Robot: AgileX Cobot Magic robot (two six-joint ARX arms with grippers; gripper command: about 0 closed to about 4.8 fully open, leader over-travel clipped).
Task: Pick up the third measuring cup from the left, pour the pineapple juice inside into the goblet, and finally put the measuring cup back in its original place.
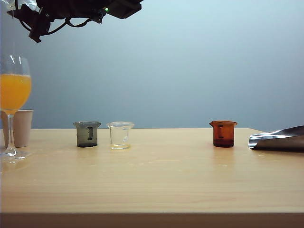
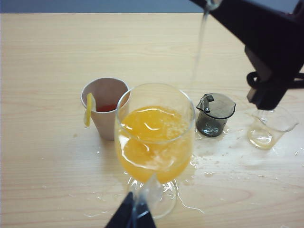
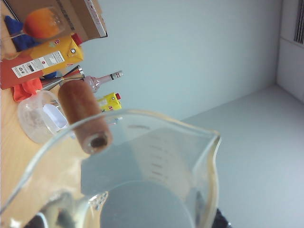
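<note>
Now the right gripper (image 1: 35, 31) holds the measuring cup (image 3: 142, 180) tipped high above the goblet (image 2: 154, 137) at the table's left edge — juice (image 2: 202, 38) streaming down; left gripper's (image 2: 130, 218) jaws hidden — cannot tell.

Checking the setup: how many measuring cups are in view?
4. On the table: grey cup, clear cup, amber cup. The fourth, wood-handled cup, is tilted in the right hand, raised by the goblet, whose stem the left hand holds. Others may be hidden.
</note>
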